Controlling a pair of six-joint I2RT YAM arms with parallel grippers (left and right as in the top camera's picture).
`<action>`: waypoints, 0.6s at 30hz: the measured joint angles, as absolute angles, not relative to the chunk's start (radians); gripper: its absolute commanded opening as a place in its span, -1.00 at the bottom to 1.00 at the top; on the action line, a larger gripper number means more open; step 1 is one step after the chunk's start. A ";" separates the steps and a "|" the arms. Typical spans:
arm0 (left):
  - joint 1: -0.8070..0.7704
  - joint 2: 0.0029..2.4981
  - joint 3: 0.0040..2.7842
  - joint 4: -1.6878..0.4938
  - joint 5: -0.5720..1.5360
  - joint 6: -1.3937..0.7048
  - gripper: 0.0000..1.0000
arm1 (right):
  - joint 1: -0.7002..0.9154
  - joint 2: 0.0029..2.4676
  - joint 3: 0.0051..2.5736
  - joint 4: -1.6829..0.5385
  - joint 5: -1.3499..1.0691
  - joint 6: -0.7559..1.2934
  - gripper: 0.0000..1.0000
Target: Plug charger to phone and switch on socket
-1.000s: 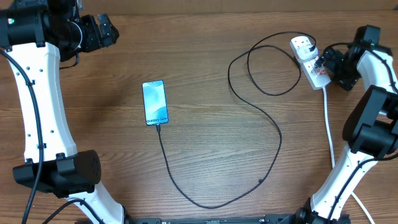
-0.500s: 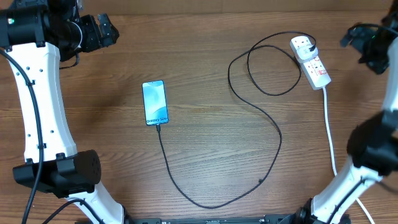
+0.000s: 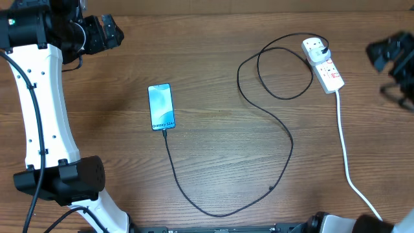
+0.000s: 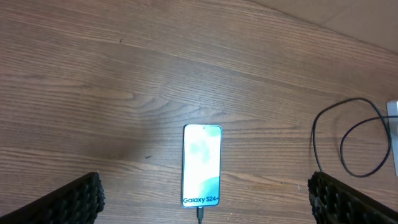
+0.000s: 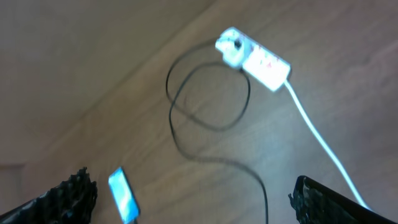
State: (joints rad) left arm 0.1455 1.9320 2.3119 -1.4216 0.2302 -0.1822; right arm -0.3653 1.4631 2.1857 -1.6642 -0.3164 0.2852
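The phone (image 3: 162, 107) lies flat mid-left on the table, screen lit blue with "Galaxy" text; it also shows in the left wrist view (image 4: 201, 165) and, blurred, in the right wrist view (image 5: 123, 194). The black charger cable (image 3: 284, 133) has its tip in the phone's bottom edge and loops across to its white plug head (image 3: 312, 46), seated in the white socket strip (image 3: 326, 72). My left gripper (image 3: 107, 32) is open, high at the far left. My right gripper (image 3: 388, 53) is open, raised at the right edge, away from the strip.
The strip's thick white cord (image 3: 343, 139) runs down the right side toward the front edge. The left arm's white links (image 3: 45, 110) stand along the left side. The table (image 3: 213, 175) is bare wood.
My right gripper has lifted off the socket strip and pulled back to the right edge. The phone, cable, strip and left arm have not moved.
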 measured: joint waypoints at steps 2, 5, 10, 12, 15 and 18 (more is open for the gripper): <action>0.146 1.932 2.312 -1.422 0.231 -0.182 0.99 | -0.365 1.410 2.185 -1.696 -0.325 0.279 1.00; 0.146 1.932 2.312 -1.422 0.231 -0.182 0.99 | -0.365 1.349 2.185 -1.695 -0.338 0.278 1.00; 0.146 1.932 2.312 -1.422 0.231 -0.182 0.99 | -0.365 1.250 2.185 -1.695 -0.390 0.319 1.00; 0.146 1.932 2.312 -1.422 0.231 -0.182 0.99 | -0.365 1.222 2.185 -1.695 -0.382 0.324 1.00; 0.146 1.932 2.312 -1.422 0.231 -0.182 0.99 | -0.365 1.193 2.185 -1.696 -0.362 0.325 1.00; 0.146 1.932 2.312 -1.422 0.231 -0.182 0.99 | -0.365 1.183 2.185 -1.696 -0.374 0.266 1.00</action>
State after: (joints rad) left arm 0.1455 1.9320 2.3119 -1.4216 0.2306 -0.1822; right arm -0.3653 1.1828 2.1853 -1.6962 -0.3744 0.2661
